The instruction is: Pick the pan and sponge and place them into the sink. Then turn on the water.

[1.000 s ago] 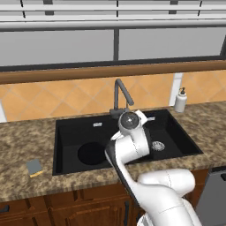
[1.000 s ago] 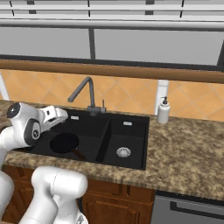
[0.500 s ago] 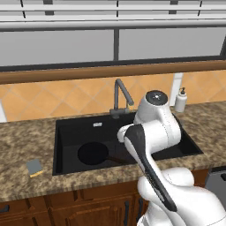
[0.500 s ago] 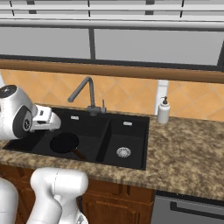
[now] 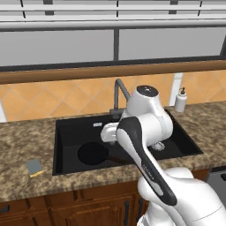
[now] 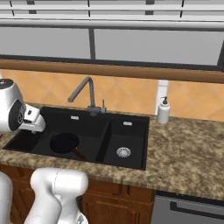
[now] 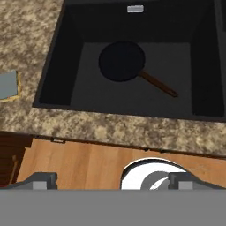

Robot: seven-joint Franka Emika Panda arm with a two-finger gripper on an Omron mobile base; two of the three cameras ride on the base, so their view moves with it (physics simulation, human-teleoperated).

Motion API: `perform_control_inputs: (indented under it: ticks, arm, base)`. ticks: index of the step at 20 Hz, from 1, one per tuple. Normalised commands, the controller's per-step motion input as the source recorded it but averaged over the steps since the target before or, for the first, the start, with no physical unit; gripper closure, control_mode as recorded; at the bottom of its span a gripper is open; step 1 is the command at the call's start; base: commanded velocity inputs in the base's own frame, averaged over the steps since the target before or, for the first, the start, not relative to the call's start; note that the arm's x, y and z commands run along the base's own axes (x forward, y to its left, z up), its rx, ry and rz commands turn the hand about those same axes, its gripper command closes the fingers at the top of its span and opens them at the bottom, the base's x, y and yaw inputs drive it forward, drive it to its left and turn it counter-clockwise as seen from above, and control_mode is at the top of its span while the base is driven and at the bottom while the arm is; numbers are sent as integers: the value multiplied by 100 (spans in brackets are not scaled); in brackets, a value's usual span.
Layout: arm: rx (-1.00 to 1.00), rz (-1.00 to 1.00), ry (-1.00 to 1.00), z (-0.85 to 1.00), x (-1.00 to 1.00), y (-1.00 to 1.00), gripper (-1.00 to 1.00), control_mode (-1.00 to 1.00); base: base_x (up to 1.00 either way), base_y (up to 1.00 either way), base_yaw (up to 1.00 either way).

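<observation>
Hand view, pan (image 7: 122, 61) in sink (image 7: 57, 70), sponge (image 7: 9, 85) on counter (image 7: 26, 39)

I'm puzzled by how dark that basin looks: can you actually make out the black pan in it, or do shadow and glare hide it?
Left base view: pan barely stands out, black on black. Hand view: clearer on the lighter basin floor, handle visible. No glare in either; lighting flat.

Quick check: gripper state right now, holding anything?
Gripper: open, holding nothing; pan lies in the sink.
</observation>
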Motion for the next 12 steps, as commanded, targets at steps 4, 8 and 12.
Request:
perform_control_inputs:
  ticks: [4, 8, 12]
  arm:
    - [0, 0, 11, -1, 0, 88, -100, -100]
    - [0, 2, 12, 0, 0, 80, -100, -100]
    - [0, 5, 14, 0, 0, 64, -100, -100]
  base:
    - [0, 0, 0]
    - [0, 0, 0]
    - [0, 0, 0]
